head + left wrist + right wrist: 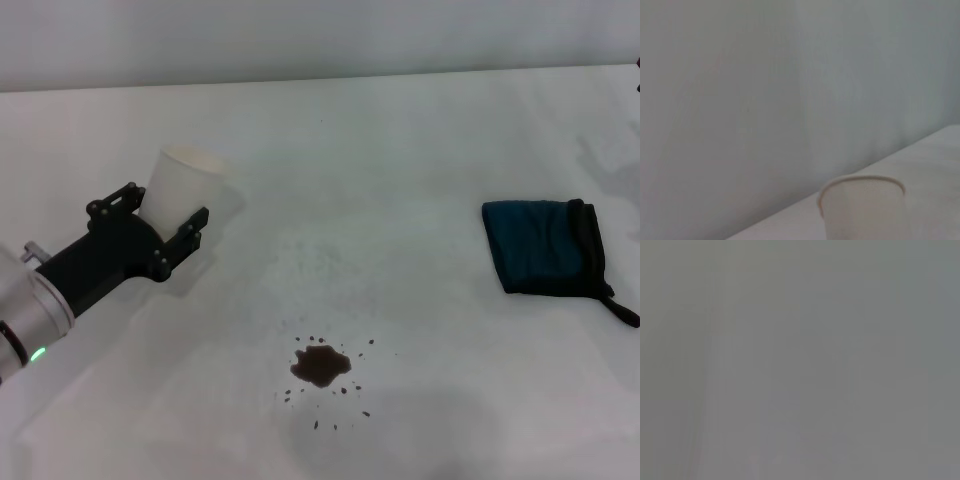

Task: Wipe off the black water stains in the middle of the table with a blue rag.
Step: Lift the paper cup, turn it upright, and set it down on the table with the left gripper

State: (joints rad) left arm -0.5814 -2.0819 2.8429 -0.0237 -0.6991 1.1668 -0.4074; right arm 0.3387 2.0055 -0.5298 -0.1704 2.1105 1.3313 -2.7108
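Counter [420, 150]: white, matte, carrying everything in the head view.
Stain [320, 366]: dark brown-black blotch near the front middle, ringed by tiny specks, not yet wiped.
Rag [540, 258]: dark teal-blue, folded roughly square, lying flat at the right side, well apart from the stain; black trim along its outer edge, thin black loop trailing off toward the front right.
Cup [183, 187]: white paper, tilted, at the left, well apart from stain and rag; rim also visible in the left wrist view.
Left pincer [158, 222]: black fingers pinching the cup, one on each side of its wall.
Right pincer: only its black tips showing at the right edge of the head view; right wrist view only a blank grey surface.
Handling, as a judgement: rag likely light, soft and floppy, apt to unfold or drag if lifted by a single layer; little risk of damage.
Where to hold, as a judgement: folded body near the middle or the trimmed edge, through all layers, leaving a broad flat patch free to press on the stain; loop probably too thin for a sure grip.
Caution: cup likely thin and easily crushed.
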